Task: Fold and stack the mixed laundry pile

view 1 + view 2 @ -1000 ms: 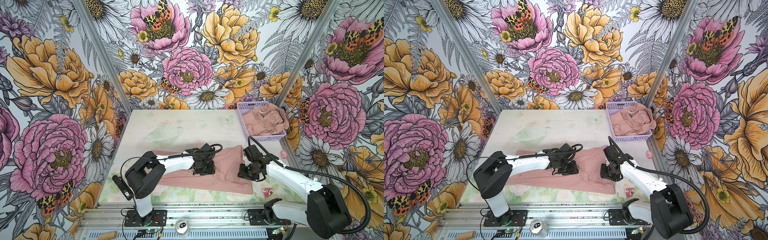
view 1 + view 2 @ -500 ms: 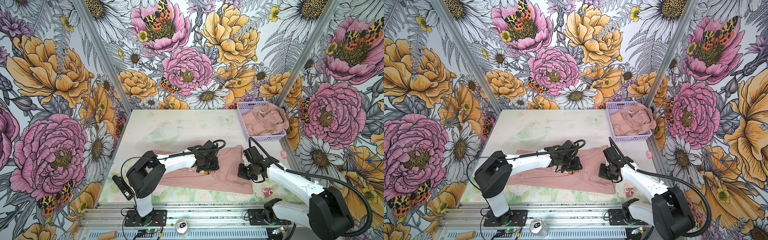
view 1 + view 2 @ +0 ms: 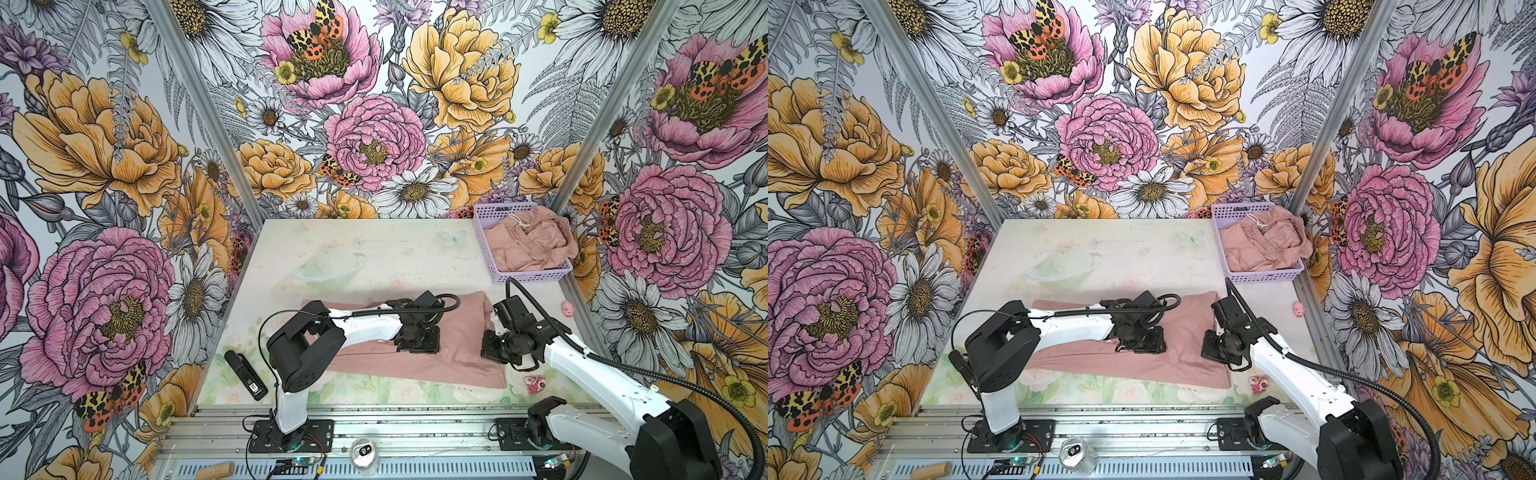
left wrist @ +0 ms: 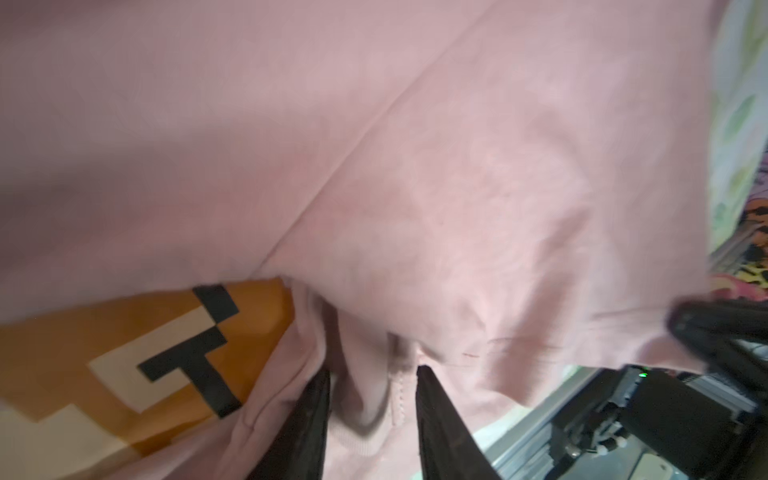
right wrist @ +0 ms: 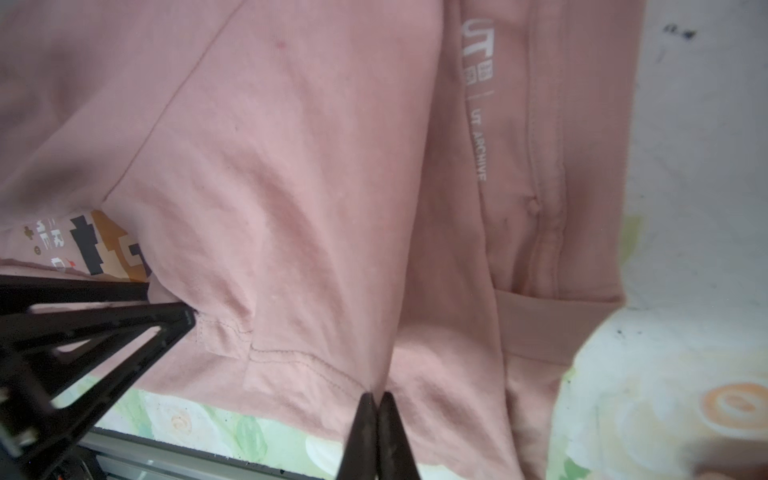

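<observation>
A dusty-pink T-shirt (image 3: 457,332) (image 3: 1187,328) lies partly folded across the front of the table in both top views. Its orange pixel-art print (image 4: 124,365) (image 5: 104,245) peeks out under a folded layer. My left gripper (image 3: 415,338) (image 4: 372,374) sits over the shirt's middle, its jaws open around a bunched fold of pink cloth with a ribbed edge. My right gripper (image 3: 490,347) (image 5: 377,397) is at the shirt's right side, shut on a pinch of fabric near a stitched hem. A second pink garment (image 3: 528,245) with a white drawstring lies crumpled in the basket.
The lilac basket (image 3: 536,274) stands at the back right corner. A black bar-shaped device (image 3: 245,374) lies at the front left. A small pink pig toy (image 3: 567,307) and a red-and-white trinket (image 3: 534,384) sit right of the shirt. The table's metal front rail (image 3: 415,409) runs close below.
My right gripper has closed on the shirt's right edge. My left gripper has shifted a little over the shirt's middle, its jaws open around the fold.
</observation>
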Robot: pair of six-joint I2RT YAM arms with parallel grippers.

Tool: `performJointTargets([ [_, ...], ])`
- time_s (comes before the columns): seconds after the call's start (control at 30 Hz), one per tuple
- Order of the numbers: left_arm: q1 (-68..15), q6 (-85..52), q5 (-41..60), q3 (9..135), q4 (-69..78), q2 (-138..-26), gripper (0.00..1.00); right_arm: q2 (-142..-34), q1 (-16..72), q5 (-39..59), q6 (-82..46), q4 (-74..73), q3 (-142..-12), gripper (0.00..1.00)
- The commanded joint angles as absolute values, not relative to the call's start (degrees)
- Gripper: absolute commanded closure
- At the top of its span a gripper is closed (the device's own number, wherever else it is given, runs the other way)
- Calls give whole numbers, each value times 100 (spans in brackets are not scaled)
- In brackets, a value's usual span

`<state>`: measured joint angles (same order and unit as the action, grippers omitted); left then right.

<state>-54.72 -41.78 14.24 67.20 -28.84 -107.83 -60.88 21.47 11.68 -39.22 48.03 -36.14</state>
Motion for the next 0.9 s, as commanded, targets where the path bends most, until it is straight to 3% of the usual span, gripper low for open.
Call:
performJointTargets([
  [0.0,-5510,-3977,1225,6777,-3178,-10779,64,-6142,2189,1125,-3919,4852,-3833,100],
  [0.1,-5511,-3931,1156,6794,-3301,-10819,70,-6170,2189,1106,-3898,4847,-3839,100],
  [0.33,-5515,-3942,1173,6809,-3306,-10767,100,-6162,2191,1033,-3901,4849,-3854,100],
  [0.87,-5380,-4270,1323,6111,-3181,-10138,100,-6219,2150,488,-3946,4883,-3537,100],
])
